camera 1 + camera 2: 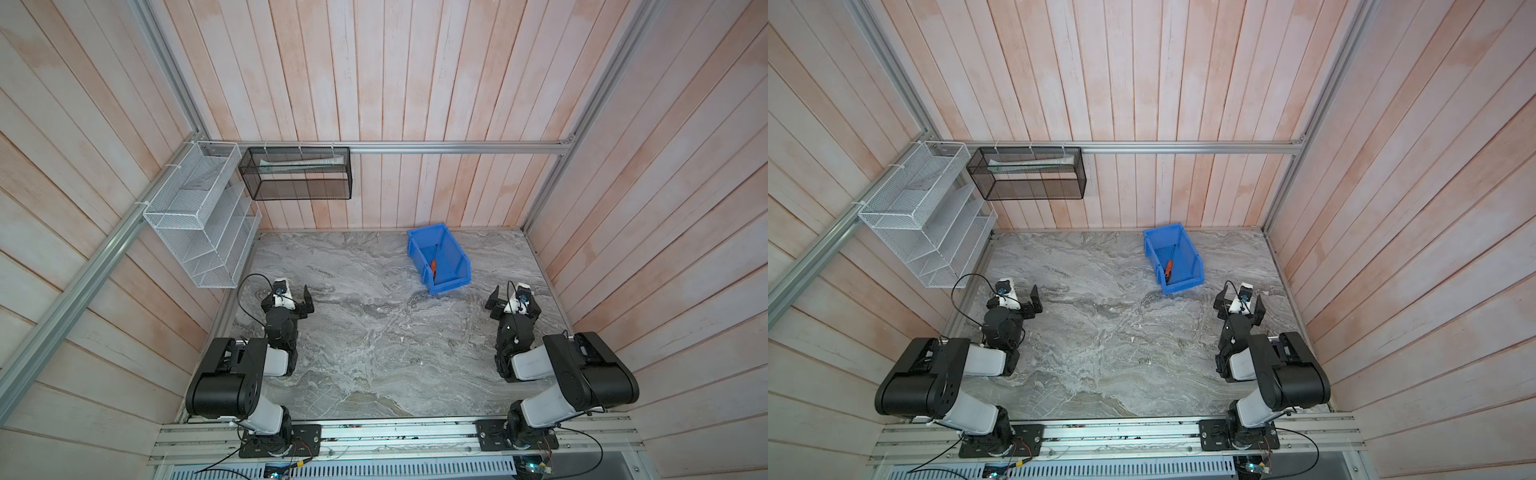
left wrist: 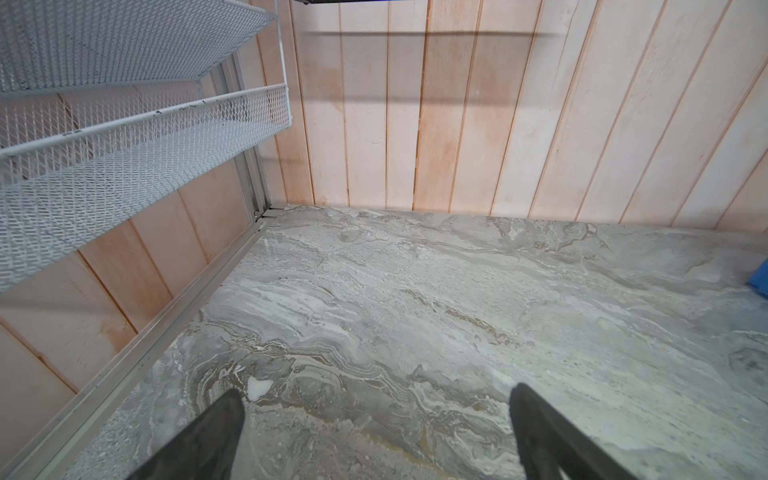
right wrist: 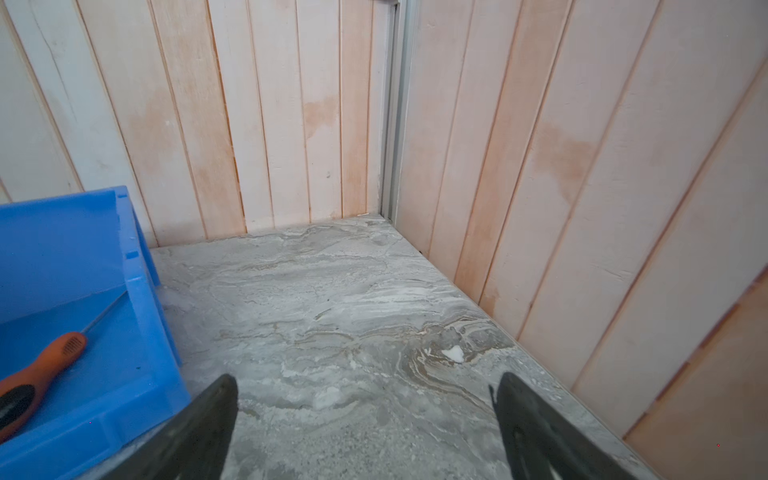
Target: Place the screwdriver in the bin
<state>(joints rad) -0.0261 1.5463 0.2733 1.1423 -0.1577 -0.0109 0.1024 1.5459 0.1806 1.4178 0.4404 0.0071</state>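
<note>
Scanning from the left, we see a white wire rack point(image 1: 195, 216) hanging on the left wall and, next to it, a black mesh basket point(image 1: 297, 174) fixed to the rail on the back wall. Below the rack, near the left edge of the marbled table point(image 1: 374, 332), the left gripper point(image 2: 376, 411) points toward the back. In its wrist view the dark fingers point(image 2: 224, 419) stand wide apart, with only bare tabletop between them, so it has hold of nothing.

Right of the middle and close to the back wall stands the blue bin point(image 1: 455, 255), set at a slant with its low front lip facing the arms. The screwdriver point(image 1: 433, 266) lies inside it on the floor. Its orange handle is toward the lip and its thin shaft runs toward the back; the right wrist view shows it there too point(image 3: 45, 365).

Farther right, near the table's right edge, the right gripper point(image 3: 365, 386) sits close to the bin's front corner but apart from it. Its jaws are spread fully and nothing is between them.
</note>
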